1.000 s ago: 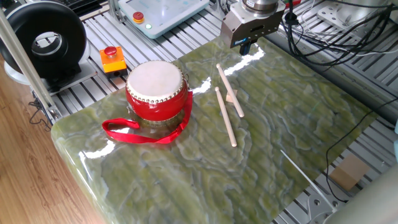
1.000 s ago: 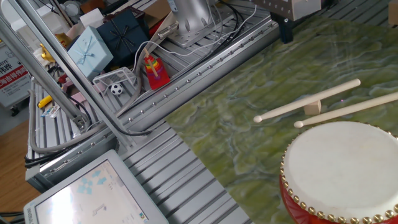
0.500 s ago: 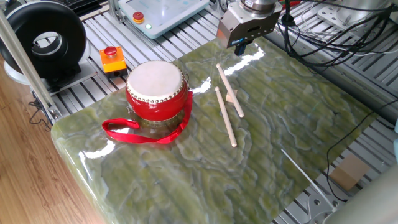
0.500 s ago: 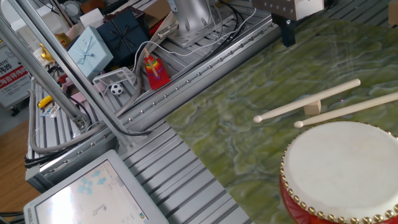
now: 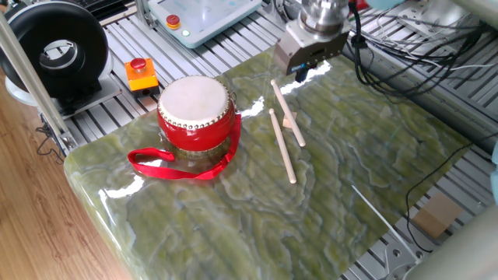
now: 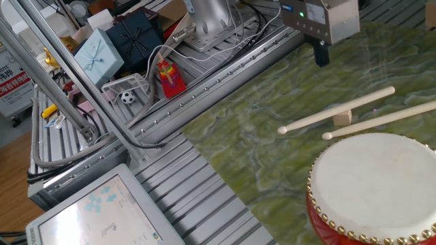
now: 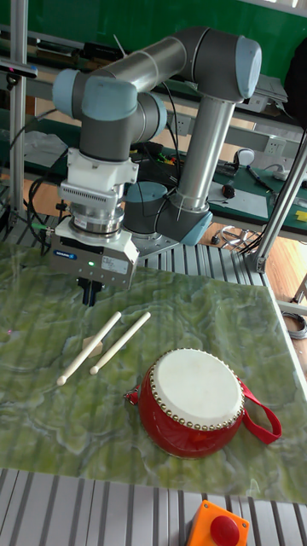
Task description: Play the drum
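Drum (image 5: 196, 110) sits upright on the green marbled surface (image 5: 327, 179), white skin up, pale studs round the rim. Its red ribbon (image 5: 167, 165) lies looped on the surface beside it.

Two wooden sticks (image 5: 285, 124) lie flat next to the drum, close together and roughly parallel. One rests on a small wooden block (image 6: 343, 117), so it's tilted slightly; the other (image 6: 381, 120) lies right beside the drum's rim.

Gripper (image 7: 89, 294) hangs above the surface near the far ends of the sticks, pointing straight down, touching nothing. Jaws look pressed together with nothing between them; only a narrow dark tip shows under the grey body.

Arm (image 7: 153, 77) comes in from the rail frame behind the surface.

Off the surface: orange box with red button (image 5: 141, 72) just beside the drum's side of the slab, black round fan-like unit (image 5: 53, 48) further out, tablet-like screen (image 6: 95, 214) on the aluminium rails.
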Motion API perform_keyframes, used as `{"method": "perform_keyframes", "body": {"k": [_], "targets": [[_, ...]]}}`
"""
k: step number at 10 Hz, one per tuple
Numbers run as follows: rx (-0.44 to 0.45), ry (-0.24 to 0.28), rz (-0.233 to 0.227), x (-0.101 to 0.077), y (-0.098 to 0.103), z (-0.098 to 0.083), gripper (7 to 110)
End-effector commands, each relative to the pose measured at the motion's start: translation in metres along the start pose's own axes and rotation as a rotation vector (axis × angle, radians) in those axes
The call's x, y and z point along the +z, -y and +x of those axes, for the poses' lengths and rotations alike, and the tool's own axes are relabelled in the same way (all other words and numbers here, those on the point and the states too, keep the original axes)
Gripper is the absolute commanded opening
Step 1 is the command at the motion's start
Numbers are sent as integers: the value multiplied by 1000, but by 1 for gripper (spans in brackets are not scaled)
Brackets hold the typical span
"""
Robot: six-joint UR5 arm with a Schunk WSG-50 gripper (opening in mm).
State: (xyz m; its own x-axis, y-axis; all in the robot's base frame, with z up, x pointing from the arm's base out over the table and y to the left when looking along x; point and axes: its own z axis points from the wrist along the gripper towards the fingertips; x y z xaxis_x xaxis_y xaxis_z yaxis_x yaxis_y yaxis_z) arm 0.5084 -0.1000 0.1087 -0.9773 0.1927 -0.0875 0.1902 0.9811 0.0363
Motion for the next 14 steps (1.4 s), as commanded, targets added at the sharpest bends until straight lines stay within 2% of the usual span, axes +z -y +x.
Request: {"method": "perform_keyframes", "body": {"k": [1,3,6,11,13,14], "targets": [[11,-19,-4,25,1,25,7],[15,-44,18,29,4,37,7],[6,-83,-12,28,-2,48,7],[8,-66,13,27,3,42,7],[-12,-73,-15,26,-3,44,7],[-21,-39,-28,27,-7,35,7]]}}
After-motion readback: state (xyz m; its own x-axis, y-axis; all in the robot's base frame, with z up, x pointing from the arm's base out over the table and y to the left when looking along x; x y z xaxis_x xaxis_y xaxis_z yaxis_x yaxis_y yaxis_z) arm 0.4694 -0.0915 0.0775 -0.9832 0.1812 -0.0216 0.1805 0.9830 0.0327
